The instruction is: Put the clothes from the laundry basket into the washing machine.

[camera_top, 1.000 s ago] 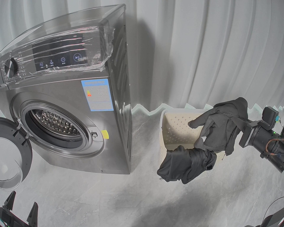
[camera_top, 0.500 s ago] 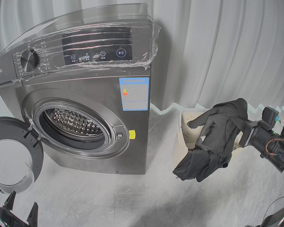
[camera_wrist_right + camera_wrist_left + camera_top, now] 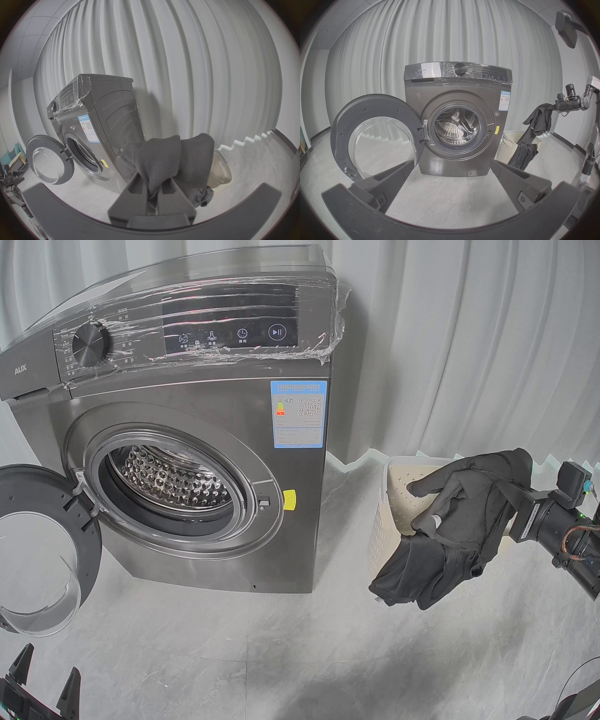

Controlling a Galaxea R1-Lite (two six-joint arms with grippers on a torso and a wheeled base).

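A grey washing machine [image 3: 206, 396] stands on the left with its round door [image 3: 37, 546] swung open and the steel drum [image 3: 169, 480] exposed. To its right sits a cream laundry basket [image 3: 390, 502]. My right gripper [image 3: 507, 497] is shut on a black garment [image 3: 465, 515], which hangs over the basket with its lower end draped over the basket's front rim. In the right wrist view the black garment [image 3: 175, 159] bulges out above the closed fingers [image 3: 137, 193]. My left gripper [image 3: 44, 677] stands open, low at the near left, its fingers [image 3: 384, 181] apart before the washing machine [image 3: 459, 118].
White curtains [image 3: 462, 334] hang behind the machine and basket. Grey marbled floor [image 3: 262, 646] stretches bare between me and the machine. The open door juts out to the left of the drum opening.
The head view has shifted, so the machine and basket now sit further right in the picture. The garment stays in my right gripper, and the left gripper has moved a little at the same height.
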